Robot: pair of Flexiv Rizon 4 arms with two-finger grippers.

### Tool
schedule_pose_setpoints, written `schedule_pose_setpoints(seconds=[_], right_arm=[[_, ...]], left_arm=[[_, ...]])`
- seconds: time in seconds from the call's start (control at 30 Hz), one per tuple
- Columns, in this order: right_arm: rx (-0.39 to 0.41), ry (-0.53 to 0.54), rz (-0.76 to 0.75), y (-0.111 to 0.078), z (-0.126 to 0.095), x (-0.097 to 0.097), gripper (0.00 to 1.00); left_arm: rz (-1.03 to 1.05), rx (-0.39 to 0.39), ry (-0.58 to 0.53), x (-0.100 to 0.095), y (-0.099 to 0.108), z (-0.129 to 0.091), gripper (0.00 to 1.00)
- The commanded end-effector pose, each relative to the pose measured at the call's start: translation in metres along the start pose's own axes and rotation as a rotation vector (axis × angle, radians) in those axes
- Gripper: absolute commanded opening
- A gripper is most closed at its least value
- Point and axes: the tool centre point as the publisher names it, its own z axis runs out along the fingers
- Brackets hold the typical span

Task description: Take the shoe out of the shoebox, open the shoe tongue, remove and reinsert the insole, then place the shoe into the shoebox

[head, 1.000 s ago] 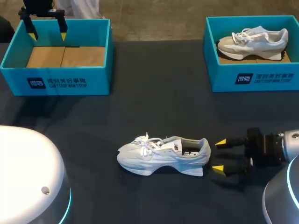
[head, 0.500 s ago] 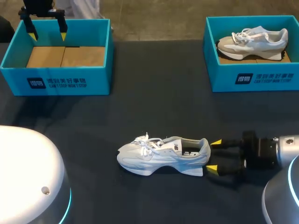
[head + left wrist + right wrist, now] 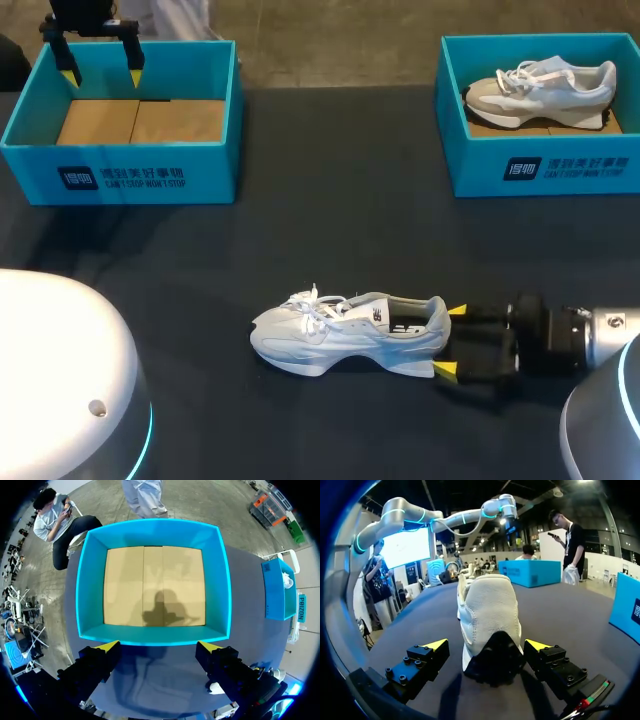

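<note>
Upper left: your left gripper (image 3: 101,76) is hovering, released, over the teal cardboard shoebox (image 3: 130,178).

Lower middle: the white lace-up sneaker (image 3: 345,335) is lying on the black table (image 3: 330,230), long axis running left-right, heel pointing right.

Lower right: your right gripper (image 3: 450,340) is straddling that heel, fingers spread and not clamping. It's the nearer arm.

Dark table (image 3: 330,180) — cloth-covered, perhaps — evenly lit

A robot demonstration stand: dark tabletop (image 3: 330,200), matching printed blue left shoebox (image 3: 120,180) and right shoebox (image 3: 545,170) at its far corners, white left arm (image 3: 60,380) and right arm (image 3: 610,335) ringed with blue light.
</note>
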Motion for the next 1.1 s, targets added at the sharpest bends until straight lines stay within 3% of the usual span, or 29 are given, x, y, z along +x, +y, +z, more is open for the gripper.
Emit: schedule_pose_setpoints(seconds=[0.03, 1.1], right_arm=[[-0.026, 0.001, -0.009, -0.002, 0.007, -0.002, 1.00], [-0.051, 0.037, -0.048, 0.002, 0.031, -0.007, 1.00]], left_arm=[[0.000, 0.000, 0.000, 0.000, 0.000, 0.000, 1.00], [0.000, 0.000, 0.000, 0.000, 0.000, 0.000, 1.00]])
